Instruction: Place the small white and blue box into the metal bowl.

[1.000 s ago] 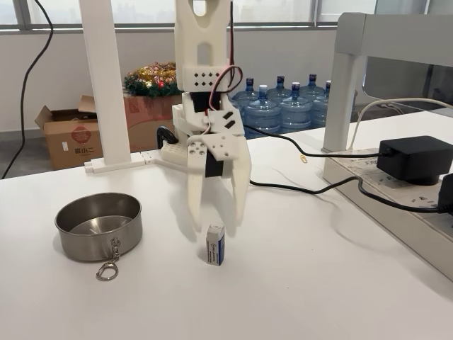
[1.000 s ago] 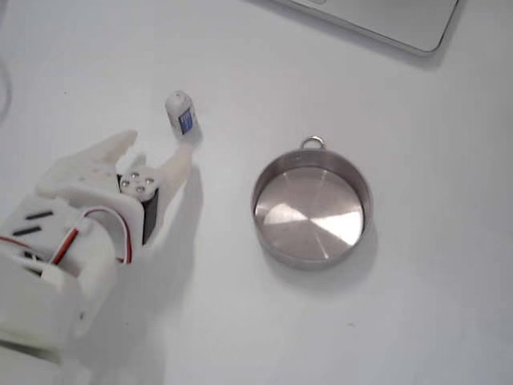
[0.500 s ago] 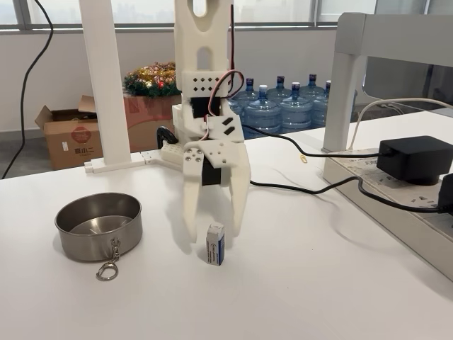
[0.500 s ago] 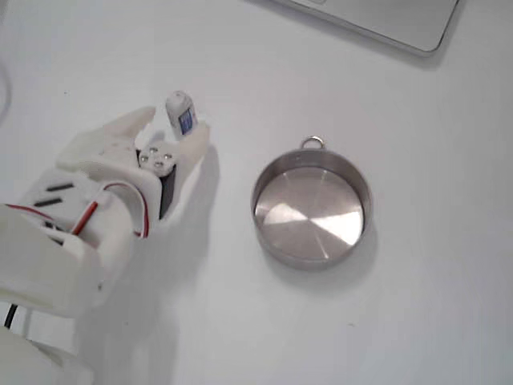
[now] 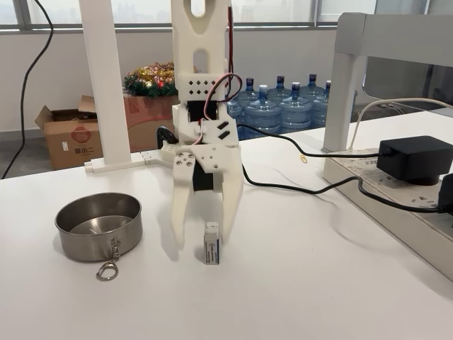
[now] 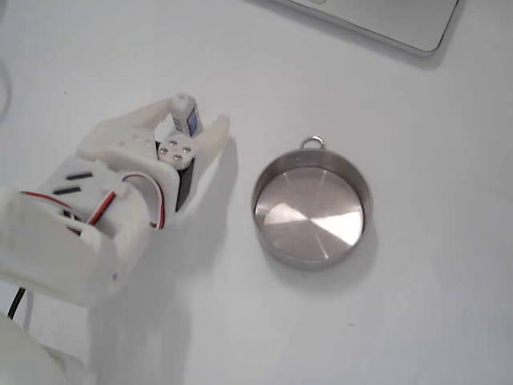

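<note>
The small white and blue box (image 5: 211, 244) stands upright on the white table, right of the metal bowl (image 5: 73, 243) in this fixed view. My white gripper (image 5: 202, 245) reaches toward it from behind, tilted a little down, open, with one finger on each side of the box. From above, the box (image 6: 187, 120) sits between the fingertips (image 6: 165, 107) of the gripper (image 6: 191, 119), and I cannot tell whether they touch it. The bowl (image 6: 311, 210) lies empty to the right in that view. A chain with a clip (image 5: 109, 267) hangs from its rim.
A black power adapter (image 5: 415, 159) sits on a power strip (image 5: 396, 205) at the right, with a black cable (image 5: 297, 188) running across the table behind the arm. A white post (image 5: 105, 85) stands back left. A grey slab edge (image 6: 377, 20) lies at the top.
The gripper has moved forward and sideways until its open fingers straddle the box. The box has shifted very slightly. The bowl has not moved.
</note>
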### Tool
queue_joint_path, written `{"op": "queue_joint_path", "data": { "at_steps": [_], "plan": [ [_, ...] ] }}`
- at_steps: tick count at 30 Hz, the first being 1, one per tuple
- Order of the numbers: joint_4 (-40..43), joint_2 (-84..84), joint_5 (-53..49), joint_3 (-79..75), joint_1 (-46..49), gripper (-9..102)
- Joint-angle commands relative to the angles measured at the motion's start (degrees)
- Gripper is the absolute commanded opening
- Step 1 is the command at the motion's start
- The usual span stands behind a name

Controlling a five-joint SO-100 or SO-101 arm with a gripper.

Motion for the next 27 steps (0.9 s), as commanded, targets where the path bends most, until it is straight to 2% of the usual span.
{"op": "queue_joint_path", "data": {
  "at_steps": [1,7,13,17,27],
  "plan": [
    [-0.8,-2.4,1.7,-3.0,-0.4,22],
    [-0.8,-4.6,2.3,-5.4,-0.5,21],
    [-0.8,-3.8,1.8,-4.8,0.1,5],
    [-0.8,-3.7,1.7,-4.7,0.4,-1],
    [-0.8,-0.9,2.3,-1.9,0.5,-3]
  ]
}}
